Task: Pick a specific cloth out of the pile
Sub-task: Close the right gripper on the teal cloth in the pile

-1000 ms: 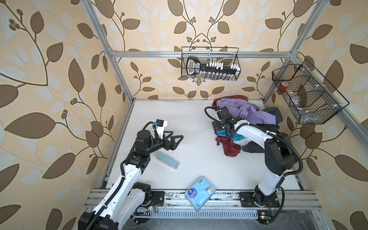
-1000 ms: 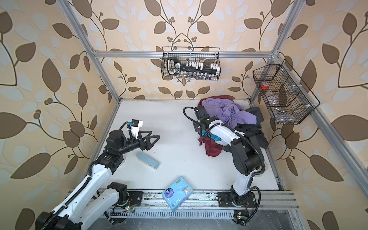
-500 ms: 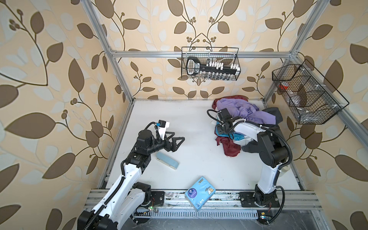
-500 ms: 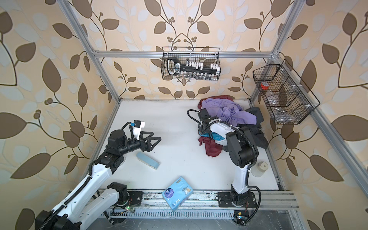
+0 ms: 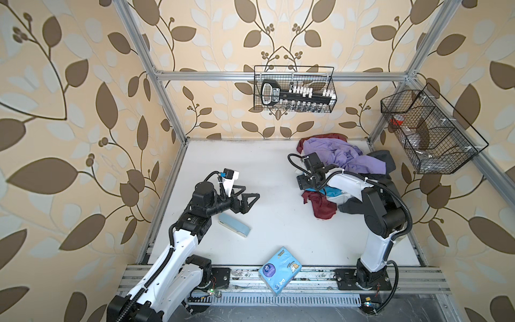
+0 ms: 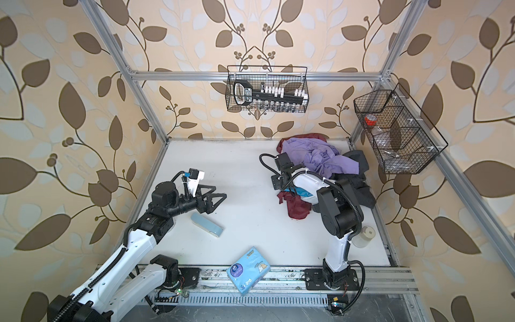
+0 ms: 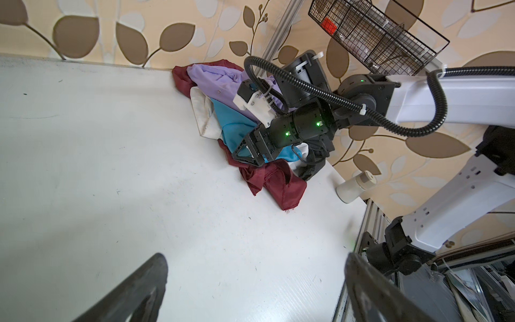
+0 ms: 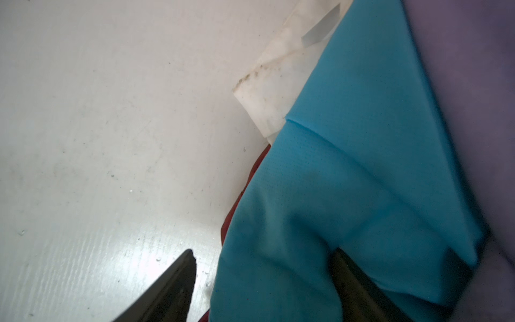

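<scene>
2 grippers show, both released. Your R gripper (image 8: 264, 252) straddles the cloth (image 8: 348, 167), jaws wide, fabric touching 1 finger, not pinched. Cloth lies at the pile (image 5: 348, 156) edge toward your L gripper (image 5: 249, 196), btwn lilac piece (image 7: 217, 80) and maroon piece (image 7: 278, 181). L gripper hangs empty, well apart from it.

I work boxed in by cream wallpaper (image 5: 83, 83) printed with brown and pale leaves, with bare aluminium frame bars (image 5: 211, 74) along the corners and across the back wall. Under me lies a flat white floor (image 5: 250, 161), scuffed and speckled, catching a soft glare (image 8: 156, 251) of even light. A black wire basket (image 5: 292, 67) hangs on the back wall, a second basket (image 5: 446, 164) on the right-hand wall, and a metal rail (image 5: 320, 278) edges the front.
</scene>
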Robot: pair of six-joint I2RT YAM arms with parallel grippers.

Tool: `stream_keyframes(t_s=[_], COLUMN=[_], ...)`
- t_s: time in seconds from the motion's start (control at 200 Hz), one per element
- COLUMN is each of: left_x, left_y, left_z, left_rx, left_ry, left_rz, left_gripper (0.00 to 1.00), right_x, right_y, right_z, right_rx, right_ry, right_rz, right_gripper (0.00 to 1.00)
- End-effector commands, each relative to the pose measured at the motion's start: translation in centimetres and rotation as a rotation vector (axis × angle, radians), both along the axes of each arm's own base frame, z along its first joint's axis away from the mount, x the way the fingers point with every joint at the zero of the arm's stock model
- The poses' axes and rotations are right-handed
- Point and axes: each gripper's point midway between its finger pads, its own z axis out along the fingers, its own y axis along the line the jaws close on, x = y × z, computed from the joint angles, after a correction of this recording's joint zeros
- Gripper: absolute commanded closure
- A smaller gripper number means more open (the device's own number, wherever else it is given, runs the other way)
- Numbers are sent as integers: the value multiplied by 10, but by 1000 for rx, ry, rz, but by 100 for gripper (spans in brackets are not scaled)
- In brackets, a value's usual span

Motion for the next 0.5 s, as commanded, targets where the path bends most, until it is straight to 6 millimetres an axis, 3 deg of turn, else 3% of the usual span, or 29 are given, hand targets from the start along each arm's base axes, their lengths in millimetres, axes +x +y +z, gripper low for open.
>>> stream_keyframes(t_s=[0.0,0.095,0.31,0.42,0.495], left_x=[0,0,0,0,0], left_y=[-1,-1,-1,-1,0], left_z=[25,26,25,25,25], left_rx=[5,5,10,12,13], left_ry=[-94,-97,-94,-96,-96], left_rz=[-8,-6,-1,3,6], left_gripper=[1,1,1,1,1], right_x=[-10,-10,-9,-6,-2], right_y=[-4,-10,-12,-11,-14], right_z=[-22,-25,-21,-7,10], right_rx=[-34,-64,-72,-64,-72], right_ry=[52,53,40,12,-26], right_rz=[-7,-22,-32,-33,-43], right_gripper=[27,38,80,96,100])
